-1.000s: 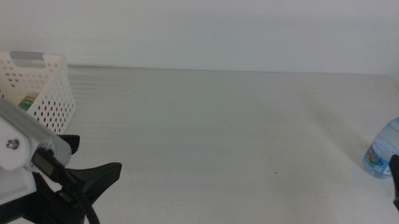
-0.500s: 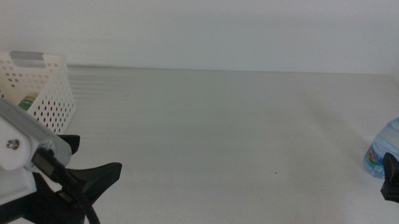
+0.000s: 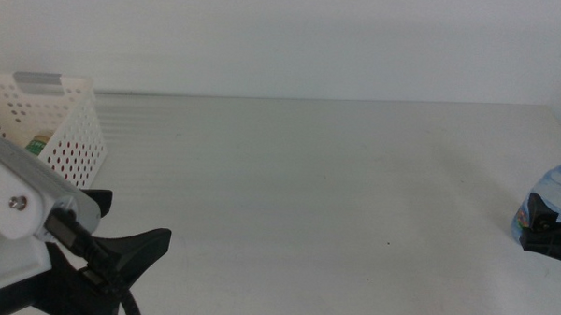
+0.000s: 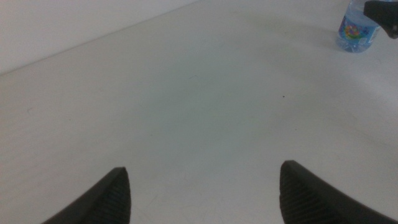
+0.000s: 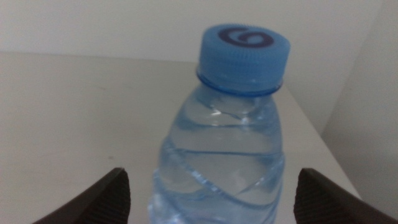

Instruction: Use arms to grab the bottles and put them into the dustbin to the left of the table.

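At the 3 o'clock edge of the worktop [image 3: 317,177], a small clear water bottle [image 3: 547,212] with a blue cap [image 5: 245,57] is stood upright, very near the worktop's side. The right tool [image 3: 551,232] is held low just in front of it, and its two dark jaws are spread wide open, one seen on each side of the bottle in the right wrist view. Nothing is gripped yet.

The bottle could be knocked over. It looks light and thin, so a bump from one jaw before the other is closed might tip it or push it away. Because it is stood so near the worktop's side, it might be rolled right off. If the jaws are shut too high, near the cap, the bottle could slip out. If it is squeezed too hard, the soft wall might be bent in. The bottle looks well centred between the jaws, so a straight move forward is likely all that is called for.

The left tool [image 4: 202,186] is kept near 7 o'clock, well above the worktop, with its jaws also wide open and nothing between them. It is pointed across the worktop toward the bottle, well apart from it.

The white dustbin [image 3: 71,136] with round holes is set at 9 o'clock. Something with a green label [image 3: 38,145] can be seen lying inside it.
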